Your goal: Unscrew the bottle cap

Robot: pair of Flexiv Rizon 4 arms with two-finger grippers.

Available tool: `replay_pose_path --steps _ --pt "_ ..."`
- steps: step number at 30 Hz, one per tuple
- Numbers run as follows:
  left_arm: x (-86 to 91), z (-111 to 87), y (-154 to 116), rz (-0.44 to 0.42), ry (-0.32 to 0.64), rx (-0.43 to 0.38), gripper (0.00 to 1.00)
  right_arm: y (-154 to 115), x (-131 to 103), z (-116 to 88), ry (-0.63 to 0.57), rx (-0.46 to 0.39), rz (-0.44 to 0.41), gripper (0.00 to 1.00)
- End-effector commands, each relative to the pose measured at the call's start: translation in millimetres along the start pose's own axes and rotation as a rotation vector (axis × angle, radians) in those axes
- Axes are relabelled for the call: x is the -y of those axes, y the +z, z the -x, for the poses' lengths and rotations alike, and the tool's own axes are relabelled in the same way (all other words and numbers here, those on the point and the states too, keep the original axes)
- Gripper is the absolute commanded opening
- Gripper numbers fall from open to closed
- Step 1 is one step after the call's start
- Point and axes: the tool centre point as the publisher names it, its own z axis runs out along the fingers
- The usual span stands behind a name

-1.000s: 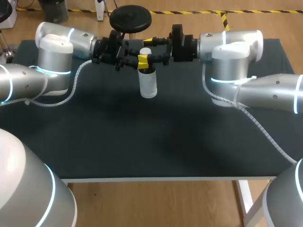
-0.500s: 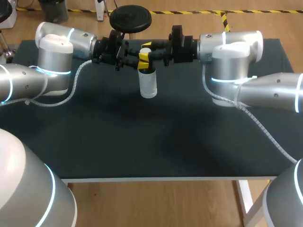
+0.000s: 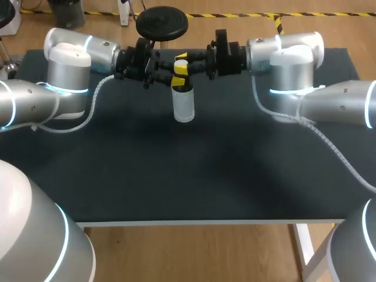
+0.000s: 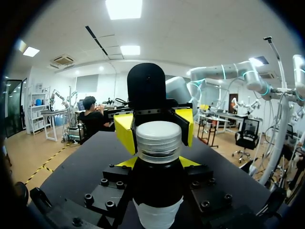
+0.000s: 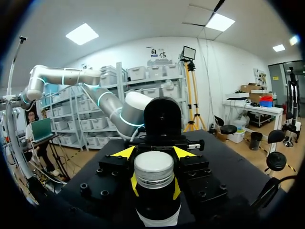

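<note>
The bottle point(image 3: 184, 106) stands upright at the back middle of the table, with a pale lower body, a dark upper part point(image 4: 157, 183) and a silver screw cap point(image 4: 159, 138). My left gripper point(image 3: 174, 82) comes in from the left and is shut on the bottle's dark upper part just under the cap point(image 3: 181, 57). In its wrist view, the left gripper point(image 4: 157, 163) shows only slivers of its yellow tips beside the neck. My right gripper point(image 3: 181, 68) comes in from the right and is shut on the cap point(image 5: 153, 168). Its yellow fingertips point(image 5: 134, 185) press the cap's two sides.
The dark table mat point(image 3: 194, 176) stretches wide in front of the bottle. Both arms lie along the back edge, and their cables point(image 3: 94, 106) drape onto the mat at either side.
My right gripper, wide open a second ago, has shut on the cap, and the right arm's upper links have shifted to the right. The left gripper and bottle have not moved.
</note>
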Motion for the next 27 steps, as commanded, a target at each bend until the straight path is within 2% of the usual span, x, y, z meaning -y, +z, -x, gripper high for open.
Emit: replay_pose_path --steps 1,5,11,19,22,27 --pt "-0.9 0.7 -1 -0.001 0.000 -0.002 0.00 -2 2 15 -0.005 -0.238 -0.007 0.00" --pt "-0.9 0.7 -1 -0.001 0.000 -0.002 0.00 0 -1 15 -0.047 -0.363 -0.042 0.00" --pt "-0.9 0.7 -1 -0.001 0.000 -0.002 0.00 3 -4 11 -0.087 -0.537 -0.047 0.00" --pt "-0.9 0.7 -1 -0.001 0.000 -0.002 0.00 8 -7 5 -0.083 -0.732 0.019 0.00" --pt "-0.9 0.7 -1 -0.001 0.000 -0.002 0.00 8 -9 3 -0.087 -0.746 0.016 0.00" --pt "-0.9 0.7 -1 -0.001 0.000 -0.002 0.00 1 -15 3 -0.116 -0.713 0.021 0.00"
